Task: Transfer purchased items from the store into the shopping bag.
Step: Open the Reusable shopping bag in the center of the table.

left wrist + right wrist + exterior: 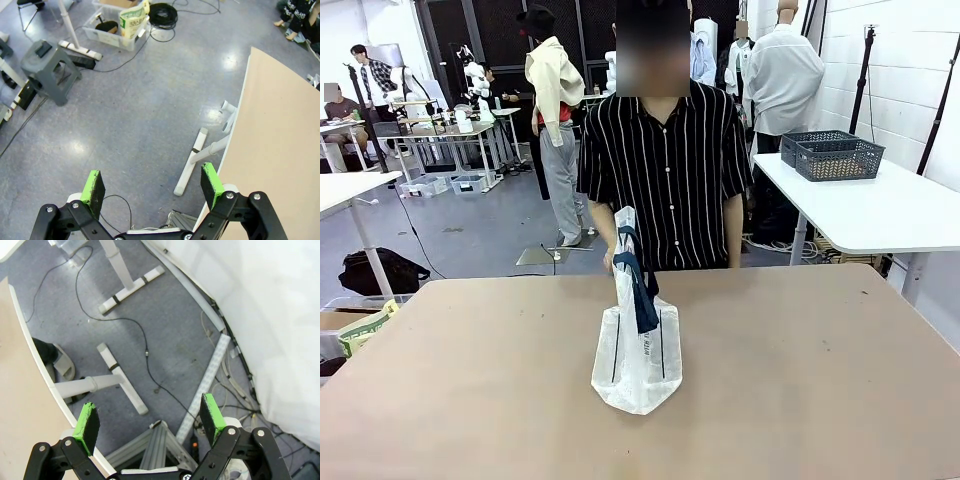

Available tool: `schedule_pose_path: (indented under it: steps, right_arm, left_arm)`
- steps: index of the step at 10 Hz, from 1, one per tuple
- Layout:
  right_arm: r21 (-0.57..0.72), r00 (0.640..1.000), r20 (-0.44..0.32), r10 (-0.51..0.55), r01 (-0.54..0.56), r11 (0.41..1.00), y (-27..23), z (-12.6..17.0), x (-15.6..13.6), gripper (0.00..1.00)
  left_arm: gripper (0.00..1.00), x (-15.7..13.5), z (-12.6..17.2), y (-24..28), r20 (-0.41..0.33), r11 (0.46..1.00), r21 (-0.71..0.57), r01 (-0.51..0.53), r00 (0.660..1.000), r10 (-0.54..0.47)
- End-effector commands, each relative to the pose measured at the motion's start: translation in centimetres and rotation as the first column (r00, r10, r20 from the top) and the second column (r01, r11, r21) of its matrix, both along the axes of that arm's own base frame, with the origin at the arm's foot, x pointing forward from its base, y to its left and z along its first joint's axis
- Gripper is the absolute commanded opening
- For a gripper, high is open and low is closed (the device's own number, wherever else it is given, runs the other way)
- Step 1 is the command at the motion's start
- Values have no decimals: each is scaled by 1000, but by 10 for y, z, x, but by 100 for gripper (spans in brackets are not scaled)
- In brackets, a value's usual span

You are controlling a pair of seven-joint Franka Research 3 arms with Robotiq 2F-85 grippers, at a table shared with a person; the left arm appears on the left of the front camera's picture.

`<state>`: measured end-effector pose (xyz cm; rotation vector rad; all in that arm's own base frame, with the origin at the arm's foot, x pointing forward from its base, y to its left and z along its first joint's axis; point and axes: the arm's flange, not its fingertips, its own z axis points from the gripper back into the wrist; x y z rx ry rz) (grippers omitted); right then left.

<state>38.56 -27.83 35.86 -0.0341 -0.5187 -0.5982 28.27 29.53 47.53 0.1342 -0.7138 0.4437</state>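
Note:
The shopping bag (634, 358), translucent whitish with navy strap handles (638, 290), stands upright at the middle of the brown table (820, 370). The person's hand (611, 262) is behind it at the far edge. The purchased items and the store basket are out of view. My left gripper (152, 183) is open with nothing between its green pads (93, 186), hanging over the floor beside the table's edge (240, 125). My right gripper (148, 417) is open too and holds nothing, over the floor by the table's other edge (25, 335).
Dark grey latticed baskets (832, 155) stand on a white side table (880, 210) at the back right. A person in a striped shirt (665, 170) stands at the far side. Below the left gripper are a grey stool (50, 67), cables and table feet (192, 160).

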Motion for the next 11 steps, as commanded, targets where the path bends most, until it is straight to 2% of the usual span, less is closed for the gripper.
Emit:
schedule_pose_path:
  steps: [1,11]
  right_arm:
    - [6,1000,-2,-9,9,1000,1,-1,1,100]
    - [6,1000,-2,-9,9,1000,1,-1,1,100]
  left_arm:
    - [100,0,0,-1,1,1000,-13,-11,1000,11]
    - [100,0,0,-1,1,1000,-13,-11,1000,11]
